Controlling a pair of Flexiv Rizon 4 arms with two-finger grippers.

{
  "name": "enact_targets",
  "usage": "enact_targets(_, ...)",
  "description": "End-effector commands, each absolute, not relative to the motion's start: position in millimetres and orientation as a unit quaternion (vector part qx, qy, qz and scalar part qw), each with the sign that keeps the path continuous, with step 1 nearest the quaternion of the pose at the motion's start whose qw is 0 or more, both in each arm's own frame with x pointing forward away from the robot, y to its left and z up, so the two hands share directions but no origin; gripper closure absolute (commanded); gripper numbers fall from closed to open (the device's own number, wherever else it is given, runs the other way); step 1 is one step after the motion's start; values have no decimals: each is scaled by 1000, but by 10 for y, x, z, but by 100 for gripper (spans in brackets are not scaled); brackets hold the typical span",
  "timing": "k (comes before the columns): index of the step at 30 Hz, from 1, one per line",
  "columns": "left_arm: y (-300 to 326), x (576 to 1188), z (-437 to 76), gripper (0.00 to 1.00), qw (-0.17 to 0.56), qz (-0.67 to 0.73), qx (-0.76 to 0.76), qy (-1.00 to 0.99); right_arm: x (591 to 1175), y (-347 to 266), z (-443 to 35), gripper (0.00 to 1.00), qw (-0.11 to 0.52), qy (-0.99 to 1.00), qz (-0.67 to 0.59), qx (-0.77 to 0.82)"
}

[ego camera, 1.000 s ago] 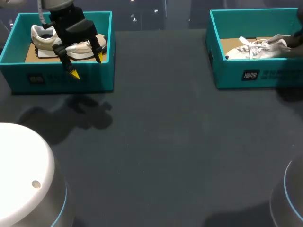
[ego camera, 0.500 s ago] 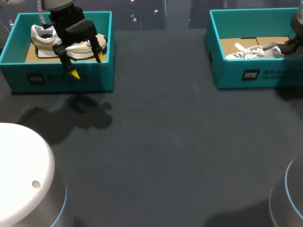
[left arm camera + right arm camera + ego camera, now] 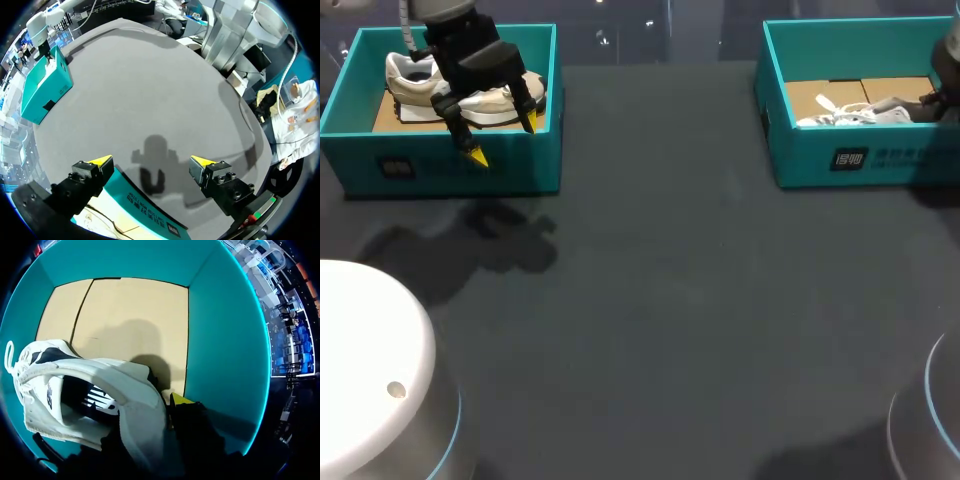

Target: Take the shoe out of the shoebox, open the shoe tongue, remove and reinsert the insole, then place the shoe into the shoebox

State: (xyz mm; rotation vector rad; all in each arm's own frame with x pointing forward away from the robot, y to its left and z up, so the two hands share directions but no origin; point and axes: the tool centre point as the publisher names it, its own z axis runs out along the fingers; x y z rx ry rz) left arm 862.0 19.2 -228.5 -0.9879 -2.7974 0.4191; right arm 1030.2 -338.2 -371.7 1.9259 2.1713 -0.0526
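Note:
A white shoe (image 3: 855, 112) lies low inside the right teal shoebox (image 3: 850, 158) on its cardboard floor. My right gripper (image 3: 932, 103) is at the shoe's heel end, by the box's right wall. In the right wrist view this gripper (image 3: 150, 406) is shut on the shoe's (image 3: 100, 385) heel collar, with one yellow fingertip (image 3: 180, 399) showing beside the heel and the other hidden behind it. A second white shoe (image 3: 405, 75) rests in the left teal shoebox (image 3: 450, 170). My left gripper (image 3: 504, 140) hangs open above that box's front wall, holding nothing, its fingers (image 3: 100, 161) wide apart.
The dark table (image 3: 670, 300) stretches between the two boxes. White robot bases stand at the near left (image 3: 370, 370) and near right corner (image 3: 930, 420). In the left wrist view the left box's front wall (image 3: 145, 212) lies under the gripper (image 3: 151, 162), and the right box (image 3: 42, 87) sits far across the table.
My right gripper has lowered the white shoe into the right shoebox. The left arm has stayed where it was.

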Motion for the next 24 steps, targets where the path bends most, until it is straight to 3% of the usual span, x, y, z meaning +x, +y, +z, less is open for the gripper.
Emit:
enact_targets(1,196,8618,-2284,0,73,139,-329,-931,10355,-3420,-3782,100,110,745,-13,658)
enact_targets(5,196,8618,-2284,0,73,139,-329,-931,10356,-3414,-3805,100,106,746,-14,657)
enact_targets(13,196,8618,-2284,0,73,139,-329,-931,10332,-3389,-3749,59,110,744,-14,659)
enact_targets(17,196,8618,-2284,0,73,139,-329,-931,10323,-3377,-3698,51,112,742,-14,661)
enact_targets(20,196,8618,-2284,0,73,139,-329,-931,10312,-3366,-3666,29,113,741,-14,662)
enact_targets(24,196,8618,-2284,0,73,139,-329,-931,10292,-3336,-3593,11,113,738,-11,665)
